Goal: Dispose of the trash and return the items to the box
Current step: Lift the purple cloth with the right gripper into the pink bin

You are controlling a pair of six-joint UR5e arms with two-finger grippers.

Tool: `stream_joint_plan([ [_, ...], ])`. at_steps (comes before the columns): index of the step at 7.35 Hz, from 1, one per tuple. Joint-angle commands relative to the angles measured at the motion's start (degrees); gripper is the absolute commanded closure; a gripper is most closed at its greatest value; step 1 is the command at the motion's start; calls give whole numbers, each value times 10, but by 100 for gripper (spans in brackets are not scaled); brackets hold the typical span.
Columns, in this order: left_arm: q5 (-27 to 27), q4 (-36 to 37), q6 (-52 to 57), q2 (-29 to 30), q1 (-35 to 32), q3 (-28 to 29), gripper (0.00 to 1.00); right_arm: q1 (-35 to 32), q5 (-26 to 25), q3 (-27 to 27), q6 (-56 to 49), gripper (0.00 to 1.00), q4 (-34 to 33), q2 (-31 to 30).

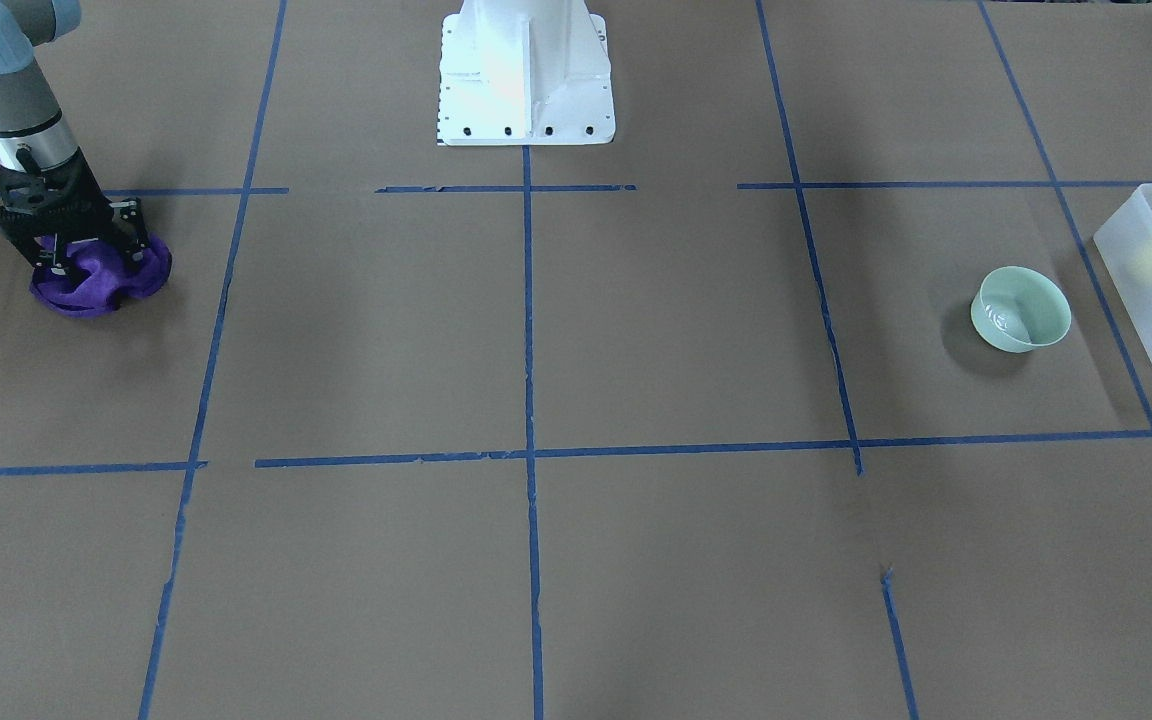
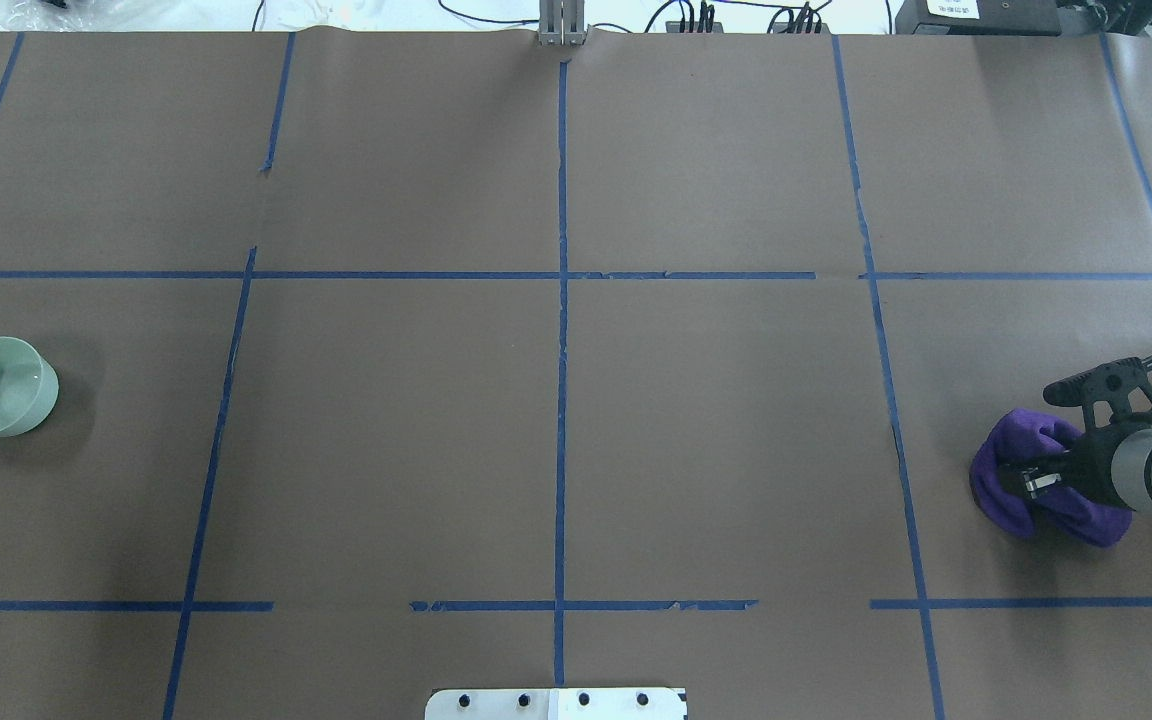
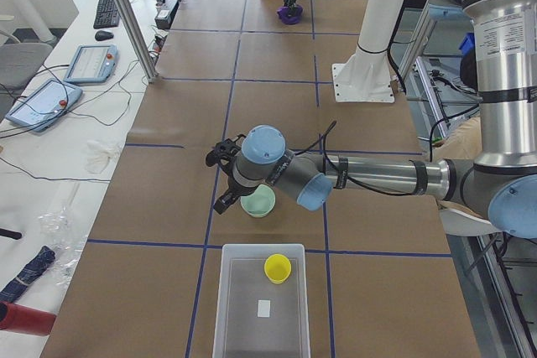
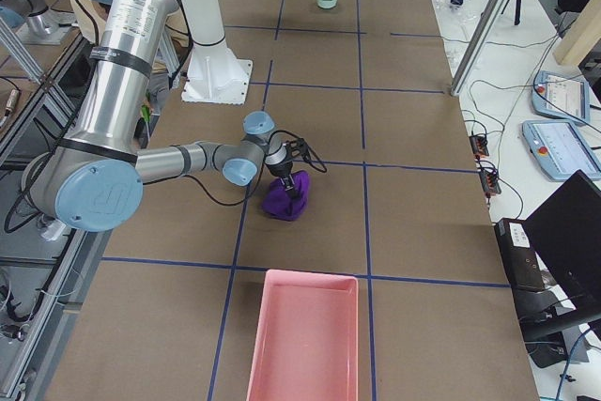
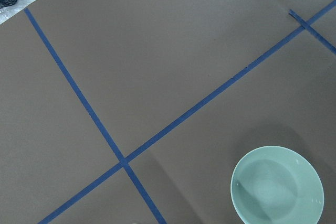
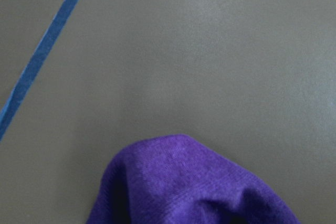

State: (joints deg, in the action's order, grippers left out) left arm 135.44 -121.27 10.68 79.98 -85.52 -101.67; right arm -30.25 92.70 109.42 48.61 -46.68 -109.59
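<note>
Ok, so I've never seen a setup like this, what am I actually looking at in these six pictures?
This is a robot with two arms at a table covered in brown paper and blue tape. Four pictures come from fixed cameras: one facing the robot, one looking down from above, and one at each end of the table. The other two come from cameras on the wrists. The right gripper has its fingers down in a purple cloth; whether it is gripping is unclear. The left gripper hangs near a green bowl on the table. A yellow cup sits in a frosted bin. A pink tray lies at the other end.
</note>
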Motion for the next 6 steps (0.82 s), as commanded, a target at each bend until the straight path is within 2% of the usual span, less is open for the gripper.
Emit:
stream_joint_plan([
  [1, 0, 0, -2, 0, 0, -1, 0, -19, -2, -3, -78, 100, -6, -3],
  [2, 0, 0, -3, 1, 0, -1, 0, -71, 11, 1, -166, 100, -30, -5],
  [4, 0, 0, -4, 1, 0, -4, 0, -238, 123, 1, -354, 100, -65, -6],
  [5, 0, 0, -4, 2, 0, -5, 0, -346, 187, 1, -460, 100, -101, -5],
  [6, 1, 0, -5, 2, 0, -5, 0, -464, 235, 2, -622, 100, -178, 7],
])
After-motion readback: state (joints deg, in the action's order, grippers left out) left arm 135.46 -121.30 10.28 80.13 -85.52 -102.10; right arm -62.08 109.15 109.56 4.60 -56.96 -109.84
